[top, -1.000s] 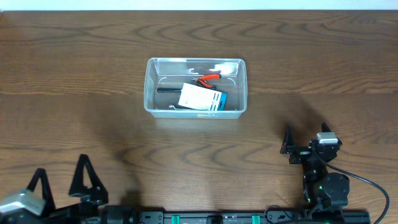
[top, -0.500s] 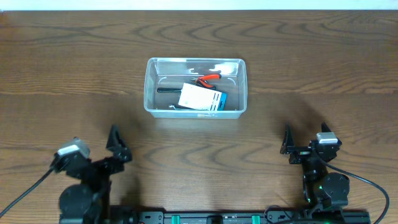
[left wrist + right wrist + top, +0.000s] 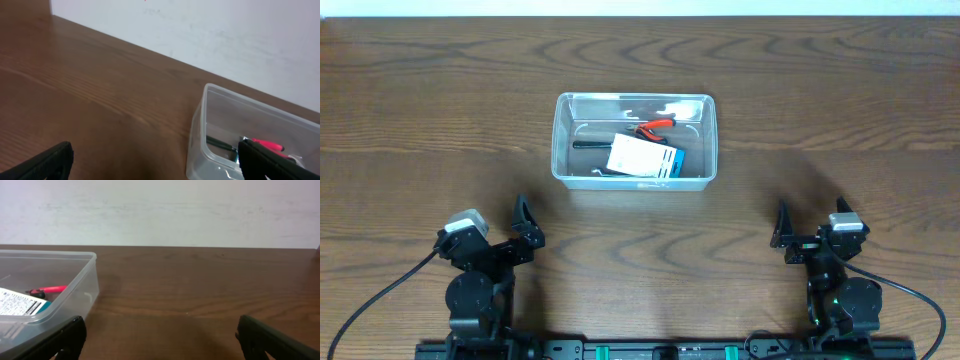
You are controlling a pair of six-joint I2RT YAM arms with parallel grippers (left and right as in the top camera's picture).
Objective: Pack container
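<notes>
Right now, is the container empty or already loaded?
Loaded. From overhead, the container holds a blue-and-white box, a red-handled tool and a black-handled tool lying inside its walls.

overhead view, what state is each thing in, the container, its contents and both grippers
container, upright, no lid, four items inside
blue-and-white box, lying flat in the container
red-handled tool, lying in the container near its far wall
black-handled tool, lying in the container, partly under the box
left gripper, jaws open, empty
right gripper, jaws open, empty
</notes>
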